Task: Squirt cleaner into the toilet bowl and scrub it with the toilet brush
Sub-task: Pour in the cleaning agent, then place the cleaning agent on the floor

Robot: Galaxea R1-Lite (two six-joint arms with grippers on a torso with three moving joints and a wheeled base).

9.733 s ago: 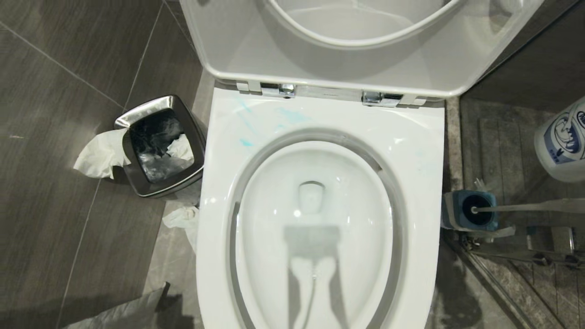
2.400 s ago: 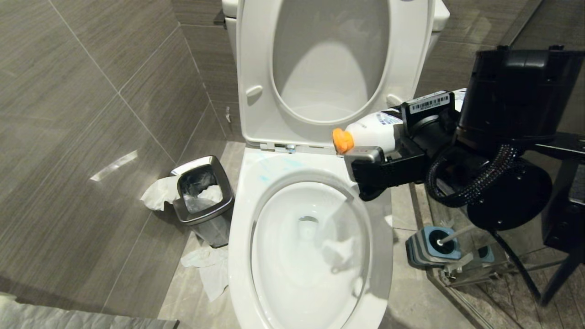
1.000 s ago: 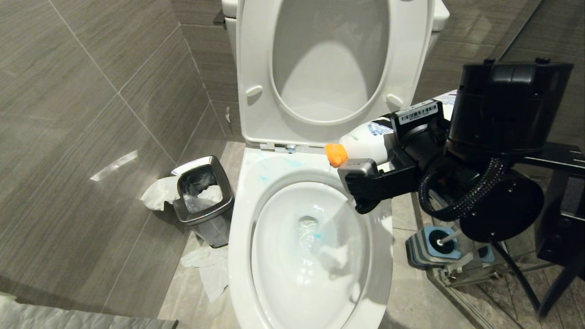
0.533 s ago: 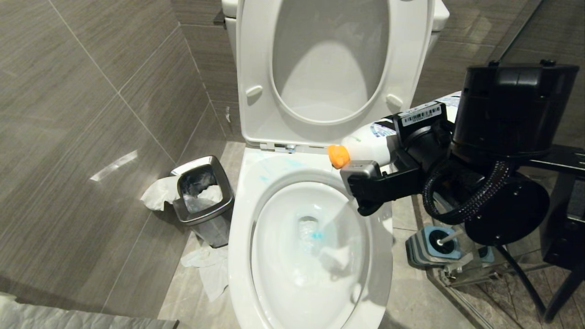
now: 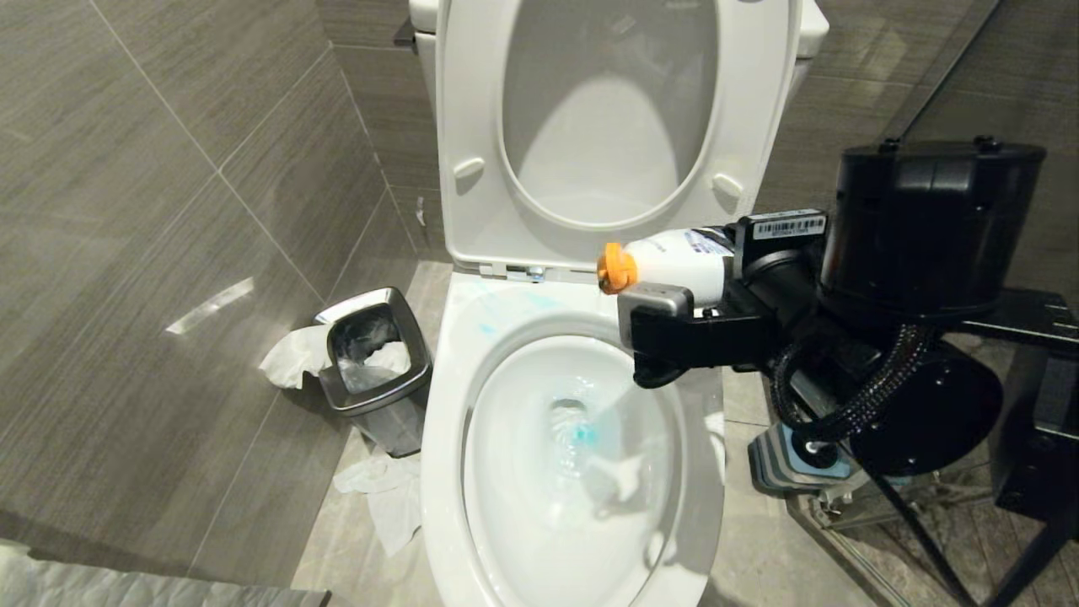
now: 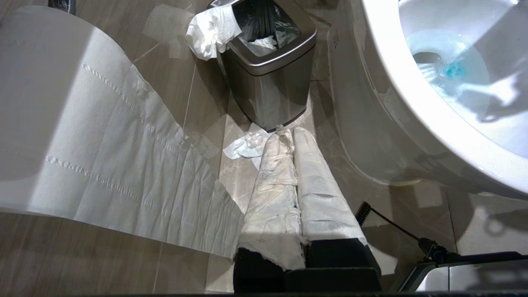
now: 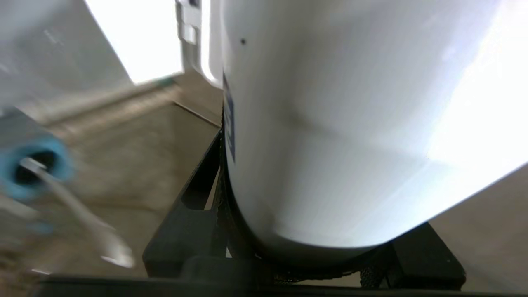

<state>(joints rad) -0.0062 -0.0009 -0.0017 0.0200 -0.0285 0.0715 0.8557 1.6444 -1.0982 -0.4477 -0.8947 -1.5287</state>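
Note:
The white toilet bowl [image 5: 447, 472] stands with seat and lid up. Turquoise cleaner [image 5: 582, 436] tints the water round the drain, and shows too in the left wrist view as cleaner [image 6: 453, 70]. My right gripper [image 5: 674, 282] is shut on a white cleaner bottle [image 5: 679, 257], held about level over the bowl's back right rim, orange nozzle [image 5: 615, 268] pointing left. That bottle [image 7: 350, 123] fills the right wrist view. The toilet brush [image 5: 813, 444] stands in its blue holder [image 5: 780, 459] right of the bowl, partly behind my arm. My left gripper [image 6: 288, 136], fingers wrapped in white paper, is shut low at the bowl's left.
A chrome waste bin [image 5: 371, 358] with tissue hanging over its rim stands left of the bowl. Crumpled tissue [image 5: 379, 497] lies on the floor in front of it. A wide white paper sheet [image 6: 103, 144] hangs near my left arm. A glass partition edge [image 5: 885, 548] runs at the right.
My right wrist has rolled, so the bottle now lies more level with its nozzle slightly further left. The blue patch in the water has grown and deepened. The left arm stayed still.

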